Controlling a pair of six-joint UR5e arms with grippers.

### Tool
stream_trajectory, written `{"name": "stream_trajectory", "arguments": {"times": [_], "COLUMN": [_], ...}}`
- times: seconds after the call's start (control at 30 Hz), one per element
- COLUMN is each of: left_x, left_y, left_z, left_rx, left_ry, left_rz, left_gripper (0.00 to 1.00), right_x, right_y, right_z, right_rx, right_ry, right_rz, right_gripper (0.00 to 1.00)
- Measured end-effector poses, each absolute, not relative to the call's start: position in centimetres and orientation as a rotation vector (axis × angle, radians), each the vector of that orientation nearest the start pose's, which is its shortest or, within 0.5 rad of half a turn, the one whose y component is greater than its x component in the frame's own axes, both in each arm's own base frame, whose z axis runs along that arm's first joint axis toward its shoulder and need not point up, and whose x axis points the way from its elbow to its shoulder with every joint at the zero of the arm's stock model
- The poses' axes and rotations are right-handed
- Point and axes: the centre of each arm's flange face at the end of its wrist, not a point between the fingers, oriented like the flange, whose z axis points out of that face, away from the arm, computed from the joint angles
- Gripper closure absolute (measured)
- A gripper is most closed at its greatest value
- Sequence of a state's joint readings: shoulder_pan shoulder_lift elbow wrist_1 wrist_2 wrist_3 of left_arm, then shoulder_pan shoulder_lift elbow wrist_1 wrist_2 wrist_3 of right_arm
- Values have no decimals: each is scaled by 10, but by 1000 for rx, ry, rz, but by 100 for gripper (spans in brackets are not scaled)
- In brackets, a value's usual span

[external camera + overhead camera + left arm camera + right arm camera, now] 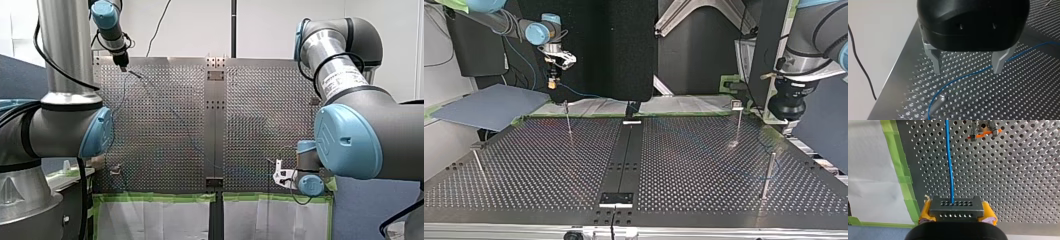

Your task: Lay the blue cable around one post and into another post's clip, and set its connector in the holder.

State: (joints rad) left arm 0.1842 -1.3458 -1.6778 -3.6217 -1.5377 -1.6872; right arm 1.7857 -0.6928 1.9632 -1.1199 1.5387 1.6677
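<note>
over the perforated table's (165, 130) far left corner in the front view, my left gripper (968, 68) hung with metal fingers (936, 62) spread wide, holding nothing; the blue cable (968, 75) ran on the plate beneath them and bent close beside a post (935, 107). near the green tape (901, 177) at the table's near edge, my right gripper (957, 210) clamped the black connector (956, 206) between yellow pads (926, 208), the cable running ahead near an orange-tabbed clip (983, 131).

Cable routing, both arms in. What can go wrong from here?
1. My left gripper is open over the blue cable, which lies loose on the table between its fingers; a pull from the far end could drag its bend away from the post.
2. My right gripper is shut on the connector, cable running straight ahead; tension might twist it in the yellow pads.
</note>
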Motion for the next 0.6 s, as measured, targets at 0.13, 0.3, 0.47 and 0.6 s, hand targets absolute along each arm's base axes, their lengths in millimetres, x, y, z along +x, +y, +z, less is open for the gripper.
{"name": "stream_trajectory", "arguments": {"times": [0.13, 0.3, 0.47, 0.6], "left_x": [370, 371, 373, 374], "left_y": [-69, -68, -67, -65], "left_z": [493, 492, 492, 493], "left_rx": [-273, -276, -278, -281], "left_ry": [1929, 1935, 1930, 1927], "left_rz": [15, 16, 18, 20], "left_gripper": [0, 0, 0, 0], "right_x": [246, 247, 247, 247], "right_y": [-485, -485, -485, -484], "right_z": [-54, -54, -54, -54], "right_rx": [1470, 1471, 1471, 1473], "right_ry": [-1269, -1268, -1268, -1269], "right_rz": [1369, 1369, 1369, 1369], "right_gripper": [100, 100, 100, 100]}}
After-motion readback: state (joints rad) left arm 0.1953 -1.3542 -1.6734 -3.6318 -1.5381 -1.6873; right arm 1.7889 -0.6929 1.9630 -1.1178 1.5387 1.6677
